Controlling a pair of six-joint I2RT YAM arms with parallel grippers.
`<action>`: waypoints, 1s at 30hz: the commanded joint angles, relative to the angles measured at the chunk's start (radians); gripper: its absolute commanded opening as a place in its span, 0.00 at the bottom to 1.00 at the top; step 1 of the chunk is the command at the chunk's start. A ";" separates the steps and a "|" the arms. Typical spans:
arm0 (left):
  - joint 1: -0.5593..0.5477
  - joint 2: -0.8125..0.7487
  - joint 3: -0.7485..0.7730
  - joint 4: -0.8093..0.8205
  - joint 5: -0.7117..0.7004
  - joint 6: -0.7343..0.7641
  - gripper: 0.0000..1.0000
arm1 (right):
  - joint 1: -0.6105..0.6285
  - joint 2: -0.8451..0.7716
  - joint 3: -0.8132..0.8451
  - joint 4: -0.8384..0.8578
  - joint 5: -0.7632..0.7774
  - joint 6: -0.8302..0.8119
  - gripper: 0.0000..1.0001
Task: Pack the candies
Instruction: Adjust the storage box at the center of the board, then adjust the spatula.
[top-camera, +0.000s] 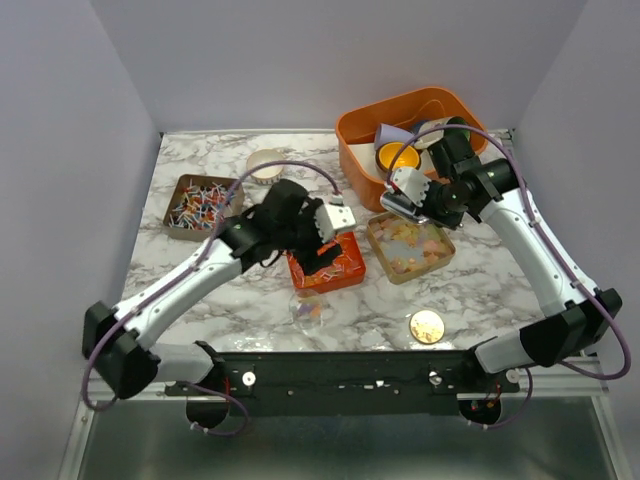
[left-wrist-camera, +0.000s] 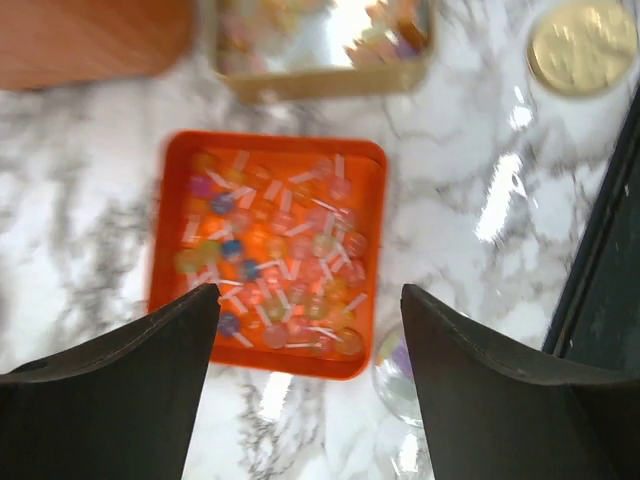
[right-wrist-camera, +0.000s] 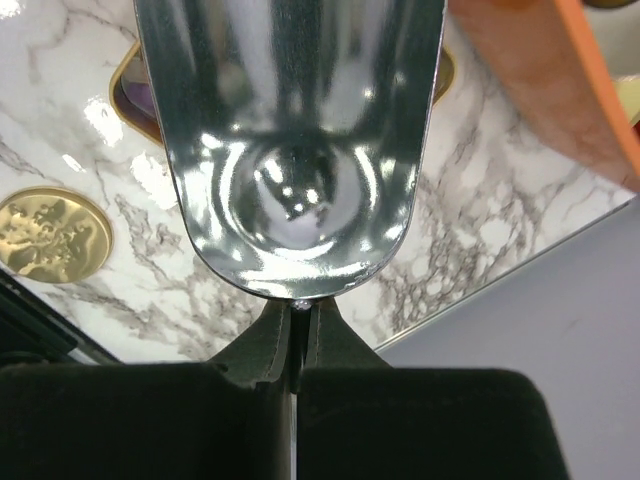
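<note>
Marble tabletop (top-camera: 250, 315) carries the candies (left-wrist-camera: 275, 260) in three lots: a mixed heap in the red tray (left-wrist-camera: 172, 230), pale gummies (top-camera: 410, 247) in the gold tin (left-wrist-camera: 320, 84) just beyond it, and wrapped ones (top-camera: 203, 205) in a brown tin (top-camera: 196, 236) at far left. Trouble could come from the left gripper (left-wrist-camera: 310, 300). If it drops straight down, a finger may catch the tray's rim, tipping it or shoving it into the clear round thing (left-wrist-camera: 395, 375) just beside it. The scoop (right-wrist-camera: 290, 150), pinched only by its thin handle, could twist when dug into gummies and scatter them. The left gripper hangs wide open above the tray, holding and touching nothing. The right gripper (right-wrist-camera: 297, 315) is clamped tight on the scoop's handle over the gold tin, and the bowl looks empty.
</note>
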 joint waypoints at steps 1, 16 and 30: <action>0.173 -0.141 0.044 0.072 0.073 -0.281 0.84 | -0.004 -0.051 -0.008 0.109 -0.105 -0.106 0.01; 0.373 0.033 0.038 0.558 0.574 -1.036 0.77 | 0.117 0.026 0.133 -0.002 -0.191 -0.157 0.01; 0.370 0.130 0.030 0.687 0.641 -1.116 0.72 | 0.189 0.070 0.174 0.030 -0.119 -0.119 0.01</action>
